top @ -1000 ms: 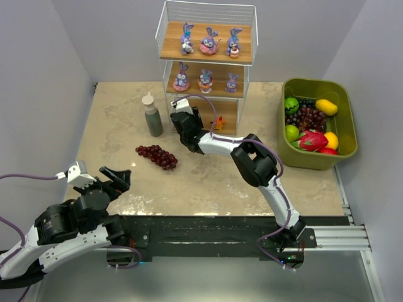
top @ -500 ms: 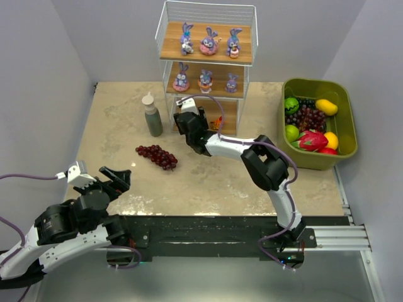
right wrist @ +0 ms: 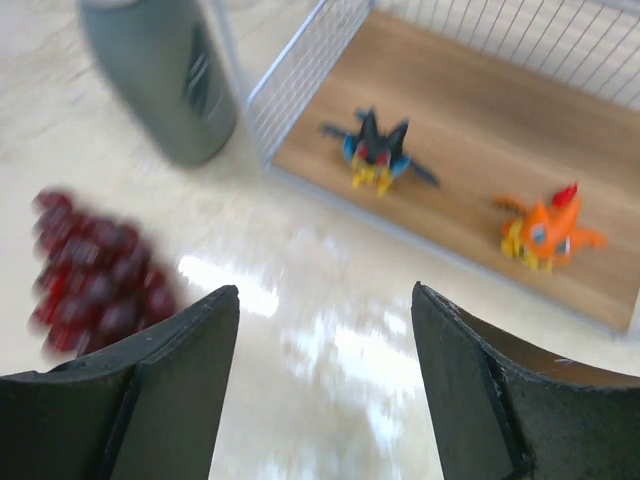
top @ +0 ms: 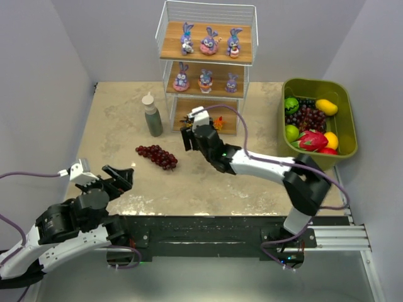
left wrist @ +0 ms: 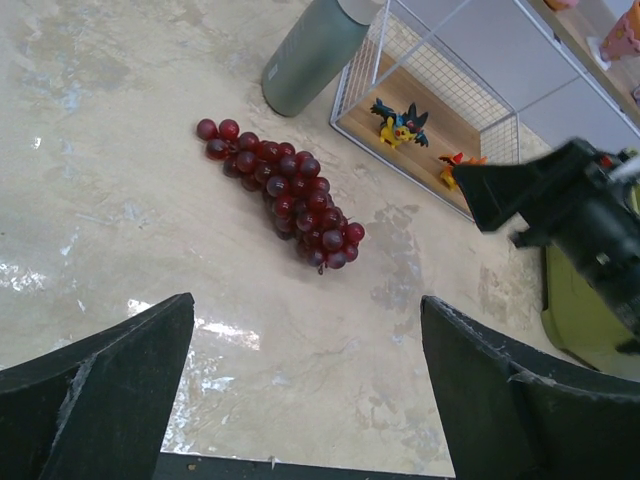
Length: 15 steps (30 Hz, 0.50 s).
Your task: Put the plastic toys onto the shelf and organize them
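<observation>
The white wire shelf (top: 171,46) stands at the back. Three purple-blue bunnies (top: 209,40) stand on its top board and three more (top: 205,80) on the middle board. On the bottom board (right wrist: 470,120) stand a black bug (right wrist: 375,150) and an orange creature (right wrist: 545,232), apart from each other. My right gripper (top: 189,135) hovers just in front of the bottom tier, open and empty (right wrist: 325,300). My left gripper (top: 116,176) rests near the table's front left corner, wide open with only bare table between its fingers (left wrist: 308,310).
A dark red grape bunch (top: 157,156) lies on the table left of the right gripper. A grey-green bottle (top: 152,115) stands beside the shelf's left side. An olive-green bin (top: 349,119) of fruit sits at the right edge.
My right gripper has drawn back out of the shelf's bottom tier toward the near side, with its arm stretching out to the right. The left arm has barely moved.
</observation>
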Tool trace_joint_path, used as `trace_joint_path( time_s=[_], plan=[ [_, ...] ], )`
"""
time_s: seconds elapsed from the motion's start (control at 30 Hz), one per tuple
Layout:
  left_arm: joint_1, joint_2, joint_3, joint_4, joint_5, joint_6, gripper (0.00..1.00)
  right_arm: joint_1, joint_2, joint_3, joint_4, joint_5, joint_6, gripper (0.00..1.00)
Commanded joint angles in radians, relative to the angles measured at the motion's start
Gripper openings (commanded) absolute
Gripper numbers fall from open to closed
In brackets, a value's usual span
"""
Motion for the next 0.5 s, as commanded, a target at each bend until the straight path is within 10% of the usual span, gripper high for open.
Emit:
trace_joint_path(
  time_s=[0.0,0.47],
  plan=[
    [0.001,0.058,0.001,0.071,0.006,0.043,1.0,0.001,-0.334,-0.174,-0.085,-0.134,0.13,0.72],
    [0.001,0.147,0.001,0.143,0.104,0.135,0.99,0.0,-1.111,-0.302,-0.645,-0.07,0.233,0.74]
  ],
)
